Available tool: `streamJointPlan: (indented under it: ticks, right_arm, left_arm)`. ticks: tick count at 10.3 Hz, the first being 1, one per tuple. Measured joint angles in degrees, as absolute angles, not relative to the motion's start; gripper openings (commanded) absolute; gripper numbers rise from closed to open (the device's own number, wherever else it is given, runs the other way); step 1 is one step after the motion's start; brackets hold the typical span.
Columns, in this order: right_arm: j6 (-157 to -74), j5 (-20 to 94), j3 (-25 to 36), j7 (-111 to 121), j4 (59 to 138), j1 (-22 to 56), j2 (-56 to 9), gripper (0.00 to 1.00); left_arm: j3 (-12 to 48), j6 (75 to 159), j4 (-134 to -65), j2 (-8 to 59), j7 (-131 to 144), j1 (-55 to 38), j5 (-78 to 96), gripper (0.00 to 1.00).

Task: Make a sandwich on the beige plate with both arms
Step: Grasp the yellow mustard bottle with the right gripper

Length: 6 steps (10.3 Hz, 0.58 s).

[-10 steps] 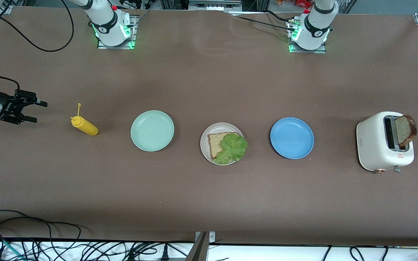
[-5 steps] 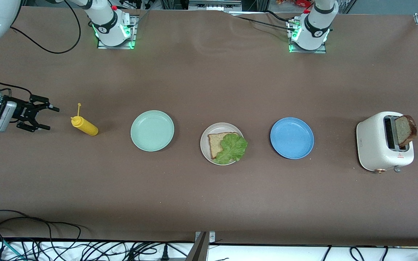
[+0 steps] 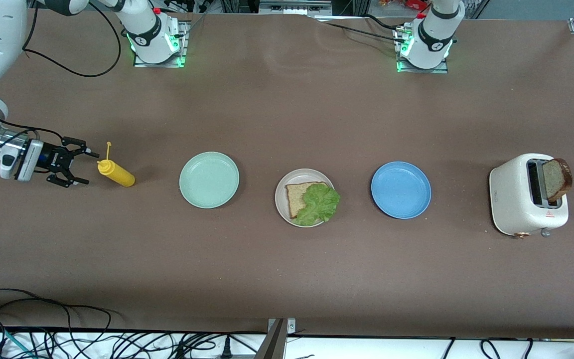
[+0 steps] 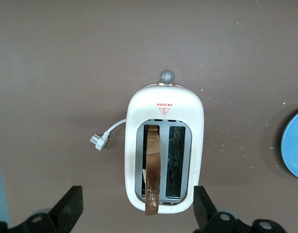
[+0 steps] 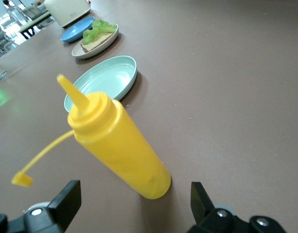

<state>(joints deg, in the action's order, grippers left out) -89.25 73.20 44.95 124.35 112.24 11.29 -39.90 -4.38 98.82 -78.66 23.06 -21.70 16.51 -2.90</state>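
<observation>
Here the round beige plate (image 3: pixel 283 208) sits mid-table with 1 soft bread slice (image 3: pixel 297 196) under limp lettuce (image 3: pixel 320 203). The right pincer (image 3: pixel 80 165), apart, nears the slippery yellow squeeze bottle (image 3: pixel 116 173); take its body. The left pincer (image 4: pixel 134 206), apart, hovers over the white toaster (image 4: pixel 164 111) holding a crumbly 2nd slice (image 4: pixel 152 170).

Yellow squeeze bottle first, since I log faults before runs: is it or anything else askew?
Yes. The yellow squeeze bottle stands upright, its tethered cap off, just ahead of the open right gripper. In the toaster, the bread slice sticks out tilted.
</observation>
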Motion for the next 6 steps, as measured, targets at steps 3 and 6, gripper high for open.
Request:
streamJointPlan:
  ticks: [3,6]
  right_arm:
    - [-89.2,76.3,41.6,131.0,112.3,8.9,-42.1,1.0]
    - [-89.2,79.1,38.7,133.3,112.3,7.7,-43.1,1.0]
  left_arm:
    - [-4.4,98.8,-78.8,23.1,-21.7,16.5,-2.9,1.0]
    - [-4.4,98.8,-78.9,23.1,-21.7,16.5,-2.9,1.0]
